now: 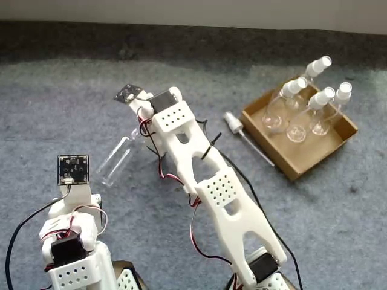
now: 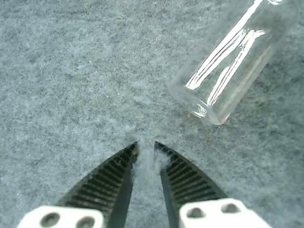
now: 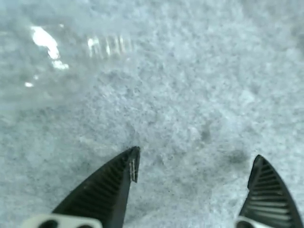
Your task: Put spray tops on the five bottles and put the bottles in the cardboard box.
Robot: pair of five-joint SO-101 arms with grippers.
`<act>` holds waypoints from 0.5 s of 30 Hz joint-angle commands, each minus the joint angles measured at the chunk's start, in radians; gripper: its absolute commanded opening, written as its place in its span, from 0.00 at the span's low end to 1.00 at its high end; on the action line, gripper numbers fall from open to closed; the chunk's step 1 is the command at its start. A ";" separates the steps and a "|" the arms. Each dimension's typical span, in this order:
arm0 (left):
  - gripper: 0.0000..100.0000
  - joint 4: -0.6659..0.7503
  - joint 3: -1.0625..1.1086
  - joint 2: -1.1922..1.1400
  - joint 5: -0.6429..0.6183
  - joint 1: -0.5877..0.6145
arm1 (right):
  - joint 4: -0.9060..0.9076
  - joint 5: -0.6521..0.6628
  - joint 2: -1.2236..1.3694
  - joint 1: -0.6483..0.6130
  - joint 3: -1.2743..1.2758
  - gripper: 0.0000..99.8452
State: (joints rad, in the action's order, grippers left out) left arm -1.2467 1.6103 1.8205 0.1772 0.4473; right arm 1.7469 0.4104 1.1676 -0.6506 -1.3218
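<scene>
Right then, uncapped bottle (image 1: 117,158) first: lies flat on its side on the grey felt worktop (image 1: 54,96), left of centre, clear glass, base pointing at the near-left corner, neck toward the far edge. Next, left gripper (image 2: 146,145): sits low over the felt just beside that base, not touching it; dark ribbed fingers (image 2: 107,183) drawn nearly together, only a thin slit between the tips, nothing held. Then right gripper (image 3: 197,153): hangs above bare felt by the bottle's threaded neck, jaws spread wide, gripping nothing. As for the right arm (image 1: 199,157): stretches from the near edge across the middle toward the far-left side, passing just right of the bottle's neck end. Over by the right edge, toward the far side: cardboard box (image 1: 305,156), set askew, with four bottles (image 1: 319,112) standing inside, each wearing a white spray top. Just beside the box's left wall, on the felt: one loose spray top (image 1: 233,122), lying flat, thin dip tube trailing along the box toward the near edge.
</scene>
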 commanded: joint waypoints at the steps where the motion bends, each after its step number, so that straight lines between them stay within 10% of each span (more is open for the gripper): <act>1: 0.00 0.020 -0.005 0.012 0.002 0.010 | 0.021 0.008 -0.039 0.027 -0.047 0.32; 15: 0.00 0.020 -0.005 0.012 0.002 0.010 | 0.021 -0.137 -0.165 0.114 -0.065 0.32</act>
State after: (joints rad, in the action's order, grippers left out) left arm -1.2467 1.6103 1.8205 0.1772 0.4473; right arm 1.7469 0.3429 1.1032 -0.5493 -1.3218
